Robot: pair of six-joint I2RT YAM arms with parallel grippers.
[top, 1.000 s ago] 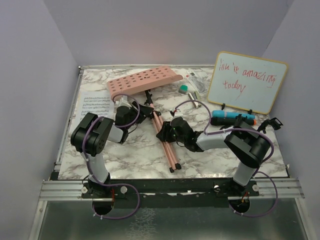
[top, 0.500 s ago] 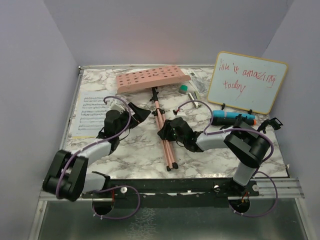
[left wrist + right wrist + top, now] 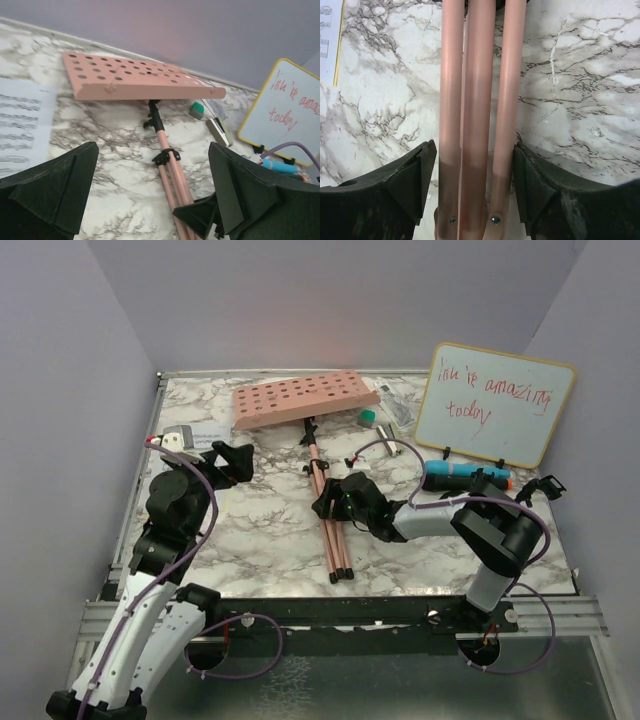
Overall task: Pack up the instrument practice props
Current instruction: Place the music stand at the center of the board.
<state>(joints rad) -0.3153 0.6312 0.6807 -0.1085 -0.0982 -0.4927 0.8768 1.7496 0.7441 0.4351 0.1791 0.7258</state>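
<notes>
The pink music rack lies flat on the marble table, its perforated desk (image 3: 303,400) (image 3: 135,80) at the back and its folded tripod legs (image 3: 330,525) (image 3: 476,100) running toward me. My right gripper (image 3: 328,502) (image 3: 475,165) straddles the three legs low down, jaws open, with a thin gap showing on the left side. My left gripper (image 3: 230,458) (image 3: 152,170) hangs wide open above the table, left of the rack, holding nothing. A sheet-music page (image 3: 20,125) lies at the left, mostly hidden under the left arm in the top view. The blue cylinder (image 3: 465,477) lies to the right.
A wood-framed whiteboard (image 3: 495,405) with red writing stands at the back right. A green eraser (image 3: 368,417) and a small stapler (image 3: 397,412) lie just right of the rack's desk. Grey walls close in the table on three sides.
The left gripper opened wide, let go near the rack's neck and drew back up to the left. The rack swung straighter and shifted right. The right jaws widened slightly around the legs.
</notes>
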